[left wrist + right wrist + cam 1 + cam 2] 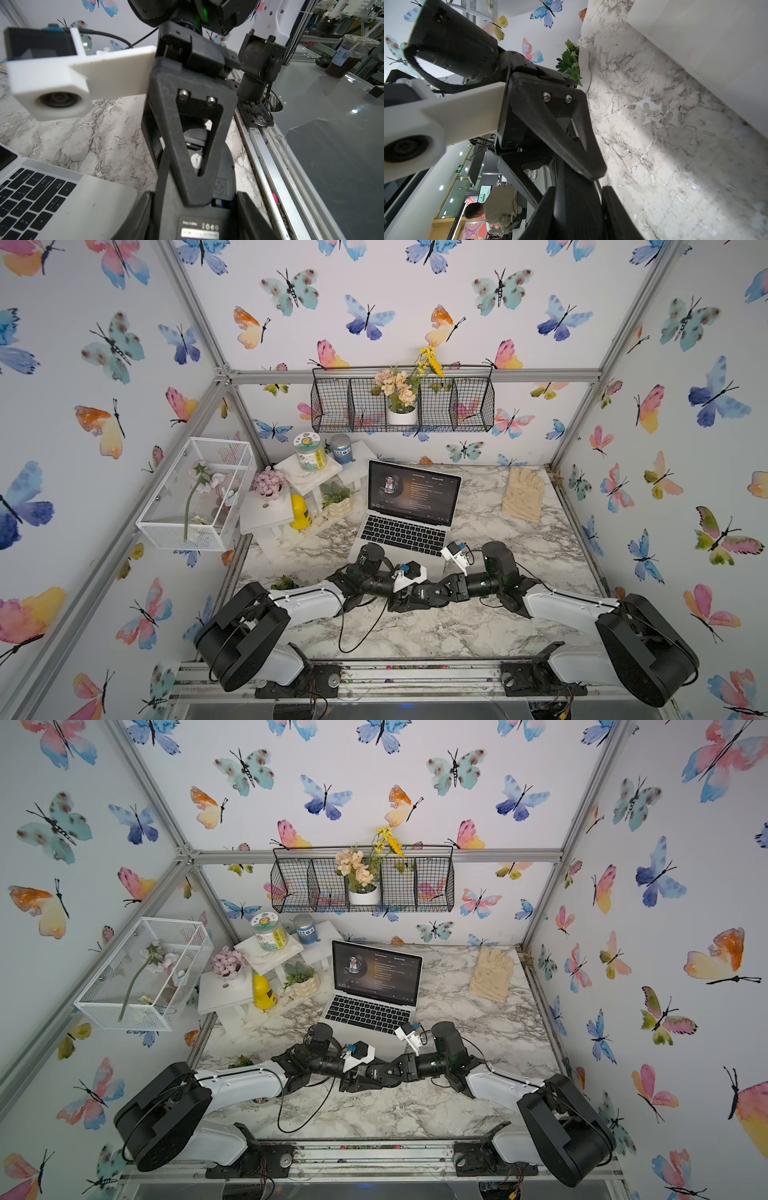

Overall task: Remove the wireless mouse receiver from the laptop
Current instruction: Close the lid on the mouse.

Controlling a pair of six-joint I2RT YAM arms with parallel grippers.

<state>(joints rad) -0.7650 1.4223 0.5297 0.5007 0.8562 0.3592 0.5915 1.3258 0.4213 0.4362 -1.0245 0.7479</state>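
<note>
Right fingers (612,207) clamped on black object (198,228); left fingers (251,218) flank it, contact can't tell. Both at 6 o'clock of laptop (405,526), above marble table (415,635).

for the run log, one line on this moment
grippers: together at laptop front edge | left gripper: black labelled object between fingers, grip unclear | right gripper: grip unclear | receiver: not visible

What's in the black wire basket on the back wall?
A white pot of peach and yellow flowers stands near the middle of the basket. Nothing else shows through the mesh but the wall's printed butterflies. The flowers cover the inside of the pot.
</note>
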